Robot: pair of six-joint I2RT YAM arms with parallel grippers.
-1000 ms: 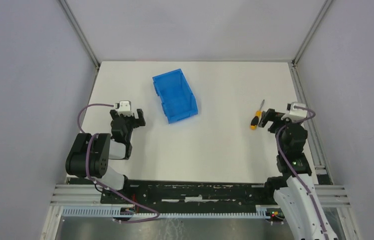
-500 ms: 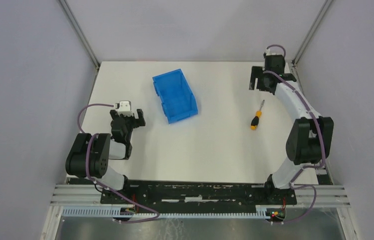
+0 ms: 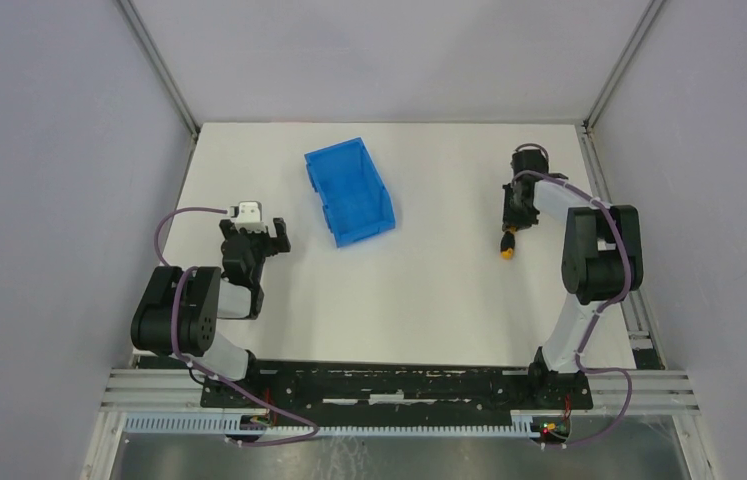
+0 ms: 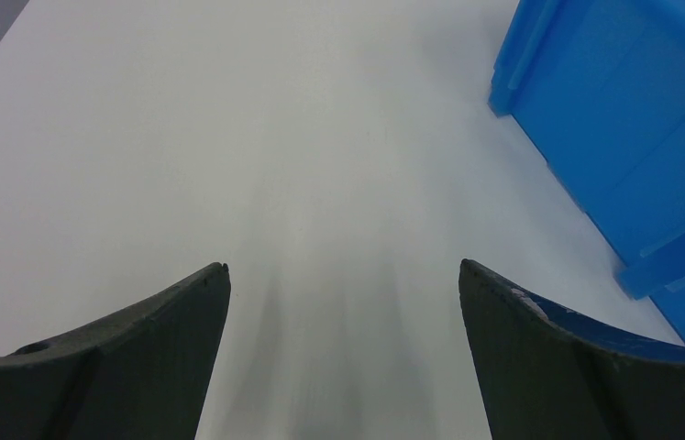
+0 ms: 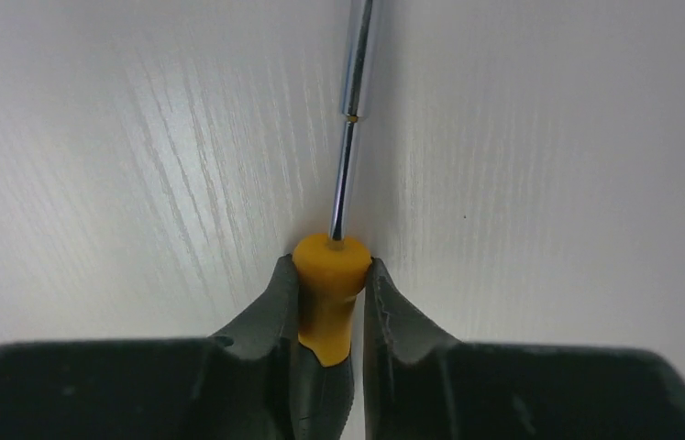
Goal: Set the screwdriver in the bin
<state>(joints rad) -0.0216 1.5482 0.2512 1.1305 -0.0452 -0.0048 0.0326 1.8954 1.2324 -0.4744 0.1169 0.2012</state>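
1. The right gripper (image 5: pixel 331 266) is clamping the screwdriver (image 5: pixel 326 307): both dark fingers (image 5: pixel 265 316) are pressing against the sides of the orange handle, just behind its front end.
2. The thin silver shaft is projecting forward from the fingers, away from the wrist camera. It is lying low over the white table (image 3: pixel 429 290), whose surface is showing a faint wood-grain texture at close range.
3. In the top view, the screwdriver is resting well to the right of the bin (image 3: pixel 349 190), outside it, with the orange-and-black handle end pointing toward the near edge.
4. The right arm is arching over the table from the bin's near right side.
5. The left gripper (image 4: pixel 343 275) is standing wide open, with bare table between its fingers. It is hovering just to the near left of the bin and not touching it.
6. The bin is sitting upright on the table and is turned at an angle to the table edges.
7. Plain pale grey walls (image 3: pixel 59 150) are enclosing the table to the bin's left, right and far side, and metal frame posts (image 3: pixel 157 65) are rising at the two far corners.
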